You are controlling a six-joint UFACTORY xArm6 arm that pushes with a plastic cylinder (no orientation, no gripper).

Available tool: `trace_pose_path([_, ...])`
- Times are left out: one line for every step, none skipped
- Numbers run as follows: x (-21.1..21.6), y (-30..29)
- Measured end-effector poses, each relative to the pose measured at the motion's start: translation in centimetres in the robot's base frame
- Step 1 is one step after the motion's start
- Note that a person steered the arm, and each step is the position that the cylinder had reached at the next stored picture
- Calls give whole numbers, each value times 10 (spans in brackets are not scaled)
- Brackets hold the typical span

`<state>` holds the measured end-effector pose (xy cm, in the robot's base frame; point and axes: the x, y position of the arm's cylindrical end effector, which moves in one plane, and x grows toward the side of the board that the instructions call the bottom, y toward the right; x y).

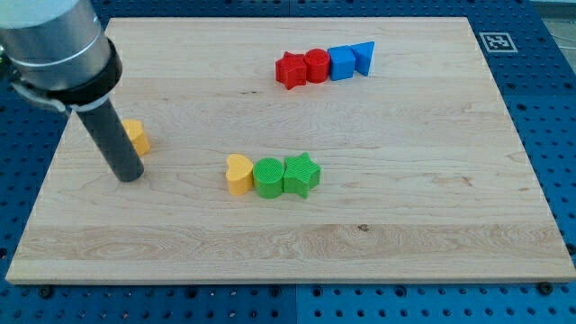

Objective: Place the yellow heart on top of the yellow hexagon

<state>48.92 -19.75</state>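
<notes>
Yellow heart (238, 174), upright, rounded lobes, touching green cylinder (267, 176)

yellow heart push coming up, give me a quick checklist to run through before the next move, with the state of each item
1. Yellow heart located: ok, near the board's middle, at the view's left end of a row.
2. Heart free to move alone: not ok, it touches the green round block, which touches the green star.
3. Yellow hexagon located: ok, at the view's left, partly hidden behind the rod.
4. My tip placed to push the heart: not ok, it sits beside the hexagon, well to the view's left of the heart.
5. Path from heart to hexagon: ok, bare wood apart from the rod.
6. Red and blue blocks out of the way: ok, near the view's top.
</notes>
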Motion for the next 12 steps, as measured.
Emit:
trace_pose_path([-18,-1])
trace_pose_path([-17,-4])
trace_pose_path([2,0])
trace_pose_path([27,24])
trace_pose_path([52,59])
trace_pose_path([68,101])
trace_pose_path([68,114])
trace_pose_path([69,126])
trace_pose_path([70,145])
trace_pose_path([72,168])
trace_pose_path([63,176])
trace_pose_path([38,176])
